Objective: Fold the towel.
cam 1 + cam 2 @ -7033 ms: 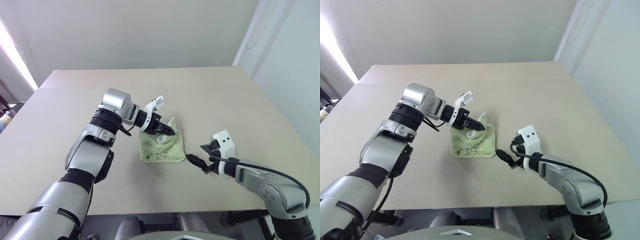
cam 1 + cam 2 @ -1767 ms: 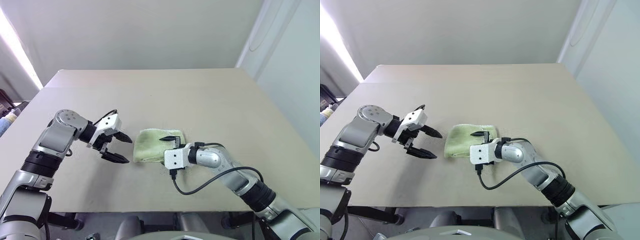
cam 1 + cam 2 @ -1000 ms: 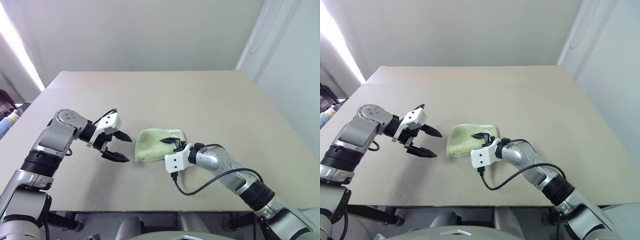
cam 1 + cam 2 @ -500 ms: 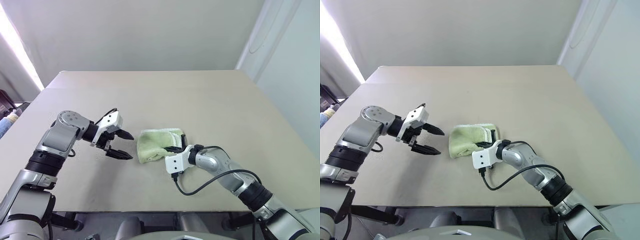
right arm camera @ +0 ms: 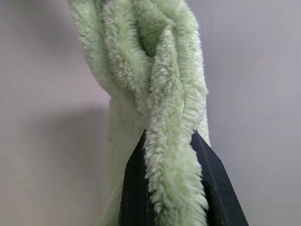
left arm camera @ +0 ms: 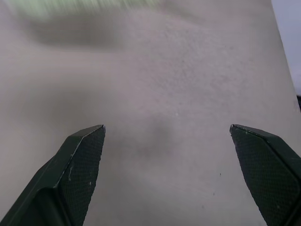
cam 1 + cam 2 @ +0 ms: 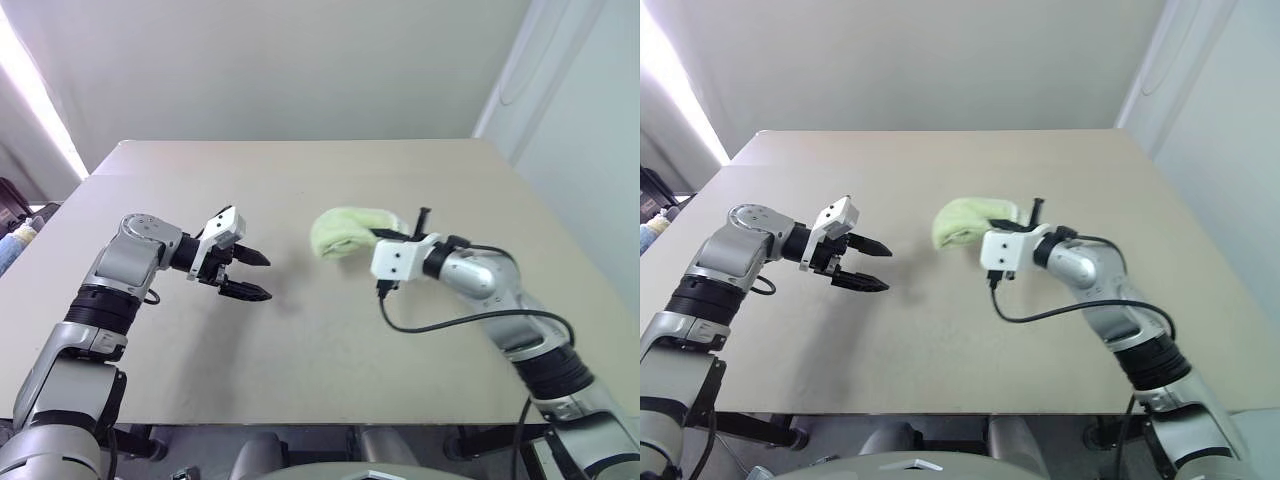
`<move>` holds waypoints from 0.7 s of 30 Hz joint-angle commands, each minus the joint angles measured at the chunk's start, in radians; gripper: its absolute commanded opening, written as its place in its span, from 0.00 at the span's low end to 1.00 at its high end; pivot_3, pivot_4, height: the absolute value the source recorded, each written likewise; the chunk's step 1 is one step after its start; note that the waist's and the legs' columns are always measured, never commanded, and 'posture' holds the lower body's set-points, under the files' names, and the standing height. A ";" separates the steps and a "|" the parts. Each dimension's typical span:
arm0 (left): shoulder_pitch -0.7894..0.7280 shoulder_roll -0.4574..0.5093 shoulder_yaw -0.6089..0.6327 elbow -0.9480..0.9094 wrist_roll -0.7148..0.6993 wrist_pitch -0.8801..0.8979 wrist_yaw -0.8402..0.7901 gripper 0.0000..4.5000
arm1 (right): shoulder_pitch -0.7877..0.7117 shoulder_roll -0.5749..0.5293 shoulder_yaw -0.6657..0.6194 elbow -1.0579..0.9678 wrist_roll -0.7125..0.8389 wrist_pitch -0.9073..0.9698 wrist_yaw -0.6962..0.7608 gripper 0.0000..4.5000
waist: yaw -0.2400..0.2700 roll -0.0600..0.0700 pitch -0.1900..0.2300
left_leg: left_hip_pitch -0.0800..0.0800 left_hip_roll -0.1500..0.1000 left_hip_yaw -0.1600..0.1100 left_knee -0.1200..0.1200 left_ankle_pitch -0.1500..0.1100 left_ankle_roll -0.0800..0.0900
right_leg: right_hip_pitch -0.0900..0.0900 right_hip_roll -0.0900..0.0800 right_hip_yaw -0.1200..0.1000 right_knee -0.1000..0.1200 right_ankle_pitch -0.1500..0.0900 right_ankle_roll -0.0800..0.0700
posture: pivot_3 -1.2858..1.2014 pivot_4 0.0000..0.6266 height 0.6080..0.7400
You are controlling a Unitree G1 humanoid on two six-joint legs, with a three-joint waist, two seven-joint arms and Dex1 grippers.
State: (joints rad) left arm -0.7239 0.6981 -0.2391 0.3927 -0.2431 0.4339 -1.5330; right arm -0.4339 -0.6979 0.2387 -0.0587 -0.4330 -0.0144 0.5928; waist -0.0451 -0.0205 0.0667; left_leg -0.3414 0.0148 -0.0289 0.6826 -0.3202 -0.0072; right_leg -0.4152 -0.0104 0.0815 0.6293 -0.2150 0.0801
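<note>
Left eye view: at centre left of the frame the left gripper (image 7: 245, 275) is seen over the bare table (image 7: 300, 340), its two black fingers spread as wide as they go and nothing between them. At centre, slightly right and a little above the middle of the frame, the towel (image 7: 345, 232) is held clear of the table top by the right gripper (image 7: 385, 236), whose fingers are clamped tight on a bunched edge.

The cloth is judged light and soft. In the right wrist view the thick terry pile of the towel (image 5: 155, 89) is seen squeezed into several layers between the closed fingers and drooping from the pinch. It should sag and collapse rather than keep a fold, though the rough pile should hardly slip. A hold at a free corner or along a stitched edge, away from the present pinch, is judged best for the empty gripper, so that the cloth can be spread.

Much is hidden. The corners, stitched edges and loop cannot be made out in the bundle, and how many layers are caught is perhaps three, though that cannot be told for certain. In the left wrist view the towel (image 6: 84, 5) appears as a blurred green streak at the upper edge.
</note>
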 commanded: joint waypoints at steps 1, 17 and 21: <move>-0.082 -0.008 0.056 0.013 -0.032 0.009 0.004 1.00 | -0.026 -0.063 -0.079 0.104 -0.026 -0.050 -0.081 0.00 | -0.001 0.000 0.000 | 0.000 0.000 0.000 0.000 0.000 0.000 | 0.000 0.000 0.000 0.000 0.000 0.000 | 0.52 0.00 0.79; -0.160 -0.107 0.127 0.039 -0.096 0.106 0.102 1.00 | 0.042 0.018 -0.026 0.600 -0.076 -0.163 -0.338 0.00 | -0.036 0.000 0.000 | 0.002 0.000 0.001 -0.002 0.000 0.000 | 0.000 0.001 0.003 0.001 0.000 0.000 | 0.52 0.00 0.79; -0.155 -0.116 0.119 0.034 -0.086 0.100 0.110 1.00 | 0.048 0.013 -0.001 0.645 -0.095 -0.171 -0.349 0.00 | -0.038 -0.002 0.000 | 0.003 0.000 0.001 -0.001 0.000 0.000 | 0.003 0.000 0.003 0.000 0.000 0.000 | 0.52 0.00 0.79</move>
State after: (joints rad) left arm -0.8572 0.5794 -0.1411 0.4478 -0.3180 0.5385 -1.4265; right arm -0.3914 -0.6780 0.2260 0.5547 -0.5081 -0.1936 0.2442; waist -0.0832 -0.0220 0.0665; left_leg -0.3377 0.0143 -0.0282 0.6821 -0.3202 -0.0071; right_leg -0.4115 -0.0100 0.0843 0.6294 -0.2151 0.0801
